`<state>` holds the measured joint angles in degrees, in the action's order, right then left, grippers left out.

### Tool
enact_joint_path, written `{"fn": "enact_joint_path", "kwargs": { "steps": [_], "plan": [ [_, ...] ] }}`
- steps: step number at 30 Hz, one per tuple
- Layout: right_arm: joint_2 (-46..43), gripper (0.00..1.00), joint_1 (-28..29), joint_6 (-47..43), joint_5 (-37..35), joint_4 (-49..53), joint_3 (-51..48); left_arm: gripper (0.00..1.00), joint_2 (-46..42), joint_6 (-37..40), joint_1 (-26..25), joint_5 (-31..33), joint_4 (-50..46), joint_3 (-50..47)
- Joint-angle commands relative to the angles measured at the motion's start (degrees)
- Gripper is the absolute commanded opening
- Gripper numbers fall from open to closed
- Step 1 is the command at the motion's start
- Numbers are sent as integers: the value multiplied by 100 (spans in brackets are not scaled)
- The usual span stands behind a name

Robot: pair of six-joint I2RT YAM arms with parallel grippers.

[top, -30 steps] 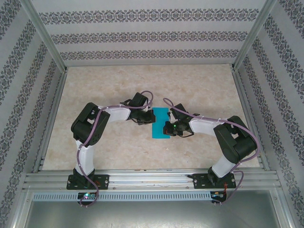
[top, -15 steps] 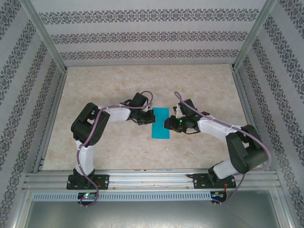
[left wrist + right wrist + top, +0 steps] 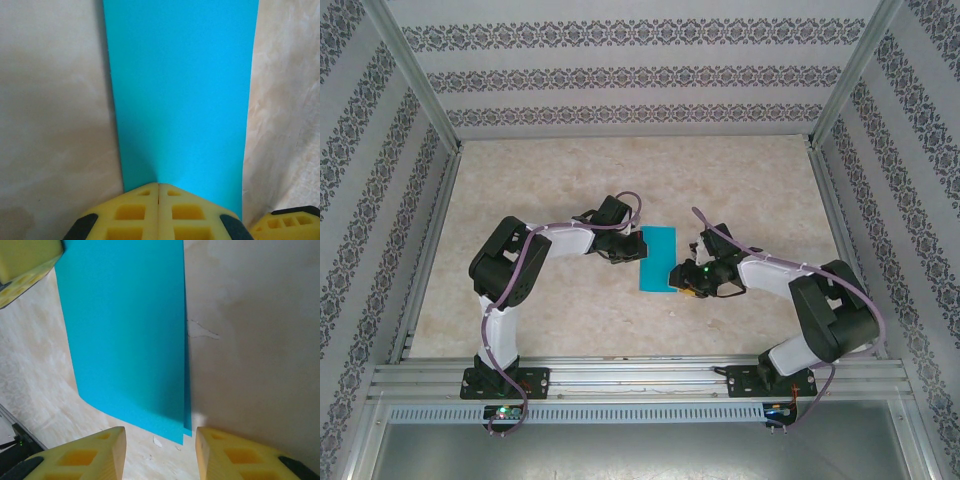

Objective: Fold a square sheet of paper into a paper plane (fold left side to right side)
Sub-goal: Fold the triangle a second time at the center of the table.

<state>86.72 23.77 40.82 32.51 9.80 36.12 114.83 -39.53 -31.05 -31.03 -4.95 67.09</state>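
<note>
Teal paper (image 3: 657,258) lies between left gripper (image 3: 158,187) and right gripper (image 3: 160,437)

Legible markings: nothing readable is showing, whether text, label, brand, number or sign. The square sheet of paper (image 3: 180,90) is presenting a plain teal face. The wall bands (image 3: 620,78) are carrying a repeating ornament, not lettering.
</note>
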Motion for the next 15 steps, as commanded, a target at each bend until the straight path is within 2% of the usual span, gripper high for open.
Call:
{"fn": "enact_joint_path", "kwargs": {
  "steps": [1, 15],
  "plan": [
    [133, 41, 40, 137, 157, -197, -70, 3, 22, -51, 10, 228, -281, -188],
    [139, 38, -20, 420, 247, -770, -97, 3, 27, -37, 11, 193, -270, -176]
  ]
}}
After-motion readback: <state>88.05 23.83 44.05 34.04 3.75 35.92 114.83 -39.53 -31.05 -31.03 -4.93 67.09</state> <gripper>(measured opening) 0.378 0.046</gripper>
